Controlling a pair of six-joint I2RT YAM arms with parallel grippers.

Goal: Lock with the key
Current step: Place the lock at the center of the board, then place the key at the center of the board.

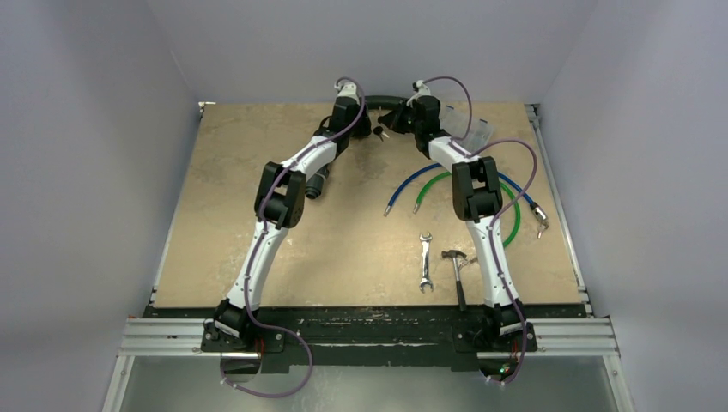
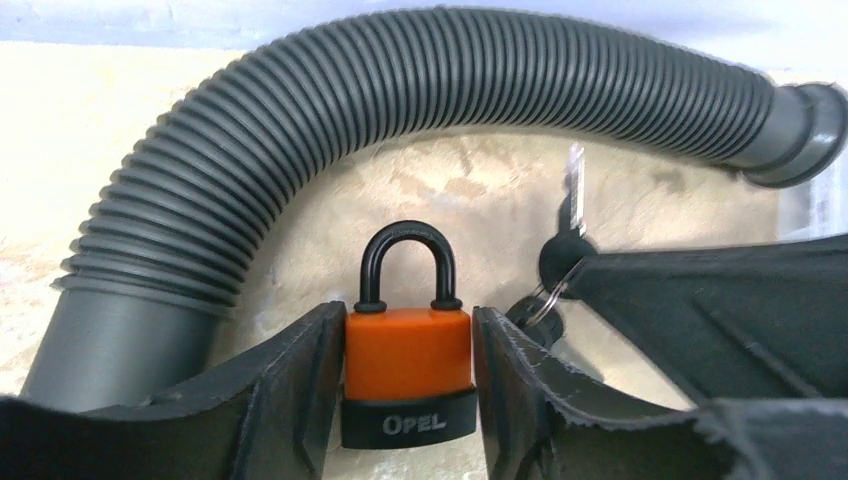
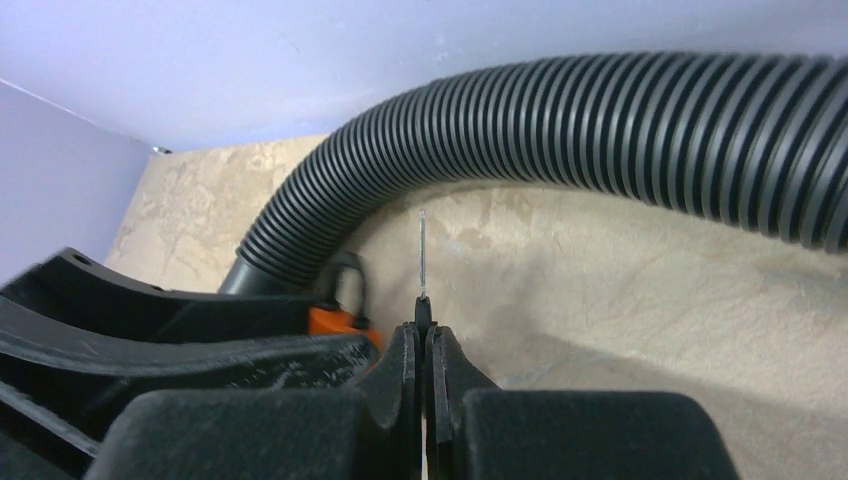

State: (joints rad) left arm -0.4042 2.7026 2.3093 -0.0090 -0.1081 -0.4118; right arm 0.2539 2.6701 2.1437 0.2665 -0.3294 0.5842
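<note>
An orange padlock (image 2: pixel 407 345) with a black base marked OPEL and a closed black shackle sits between the fingers of my left gripper (image 2: pixel 408 320), which is half open and opening. My right gripper (image 3: pixel 424 335) is shut on the black head of the key (image 3: pixel 423 262), whose thin blade points away toward the hose. In the left wrist view that key (image 2: pixel 571 205) stands just right of the padlock, with a ring and a second key head hanging below it. From the right wrist, a corner of the padlock (image 3: pixel 335 320) shows behind the left fingers (image 3: pixel 200 350). From above, both grippers meet at the table's far edge (image 1: pixel 379 132).
A grey corrugated hose (image 2: pixel 420 80) arcs close behind the padlock and key, along the back wall. Blue and green cables (image 1: pixel 412 184), a wrench (image 1: pixel 425 262) and a hammer (image 1: pixel 458 270) lie on the right half. A black cylinder (image 1: pixel 316 184) sits by the left arm.
</note>
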